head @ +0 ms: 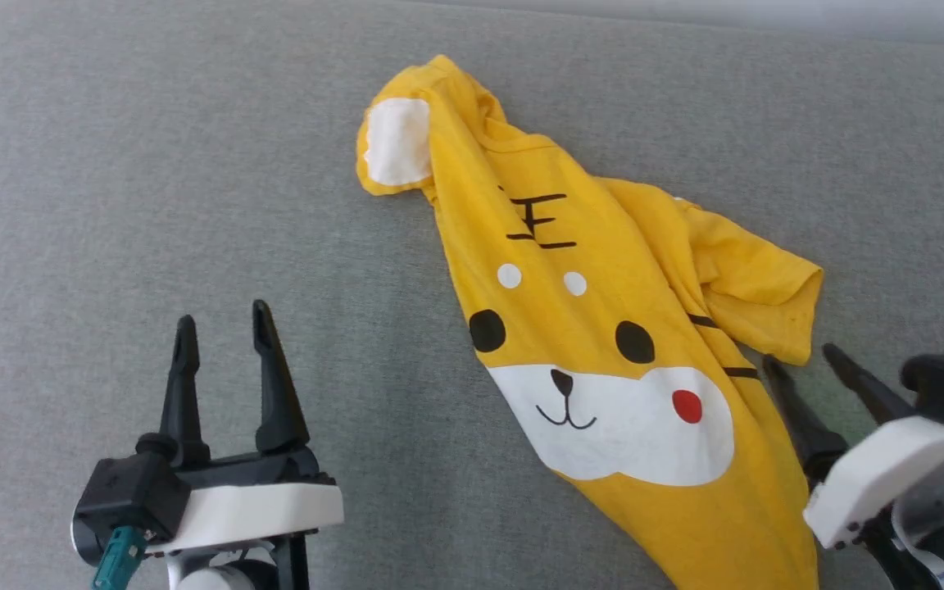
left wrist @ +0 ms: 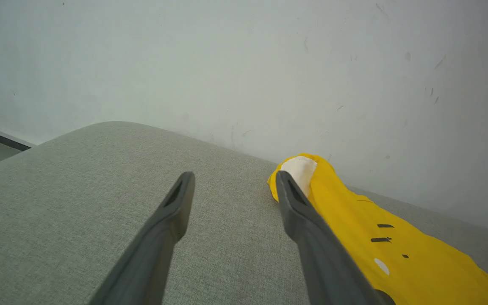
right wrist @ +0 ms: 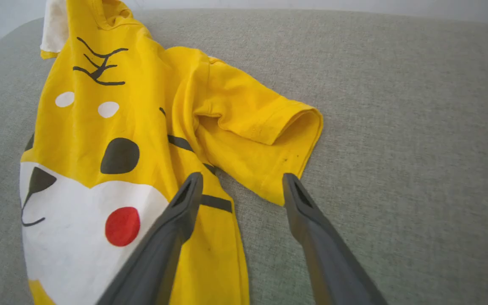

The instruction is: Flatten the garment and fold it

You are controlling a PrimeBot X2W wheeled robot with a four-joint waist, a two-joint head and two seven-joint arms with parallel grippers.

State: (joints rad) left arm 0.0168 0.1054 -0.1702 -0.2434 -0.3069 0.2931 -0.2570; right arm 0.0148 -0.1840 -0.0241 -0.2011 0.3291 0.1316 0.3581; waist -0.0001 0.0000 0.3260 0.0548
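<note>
Lying rumpled, face-print up, yellow garment (head: 595,303) on grey cushion (head: 111,164); left gripper (head: 222,313), right gripper (head: 798,354) spread, empty.

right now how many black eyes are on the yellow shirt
2 on the shirt: one eye left of the nose, the other eye right of it, above the red dot. None seems hidden.

Grey woven cushion (head: 152,147), rounded far edge against a pale, scuffed wall (left wrist: 269,63); soft, even light.
</note>
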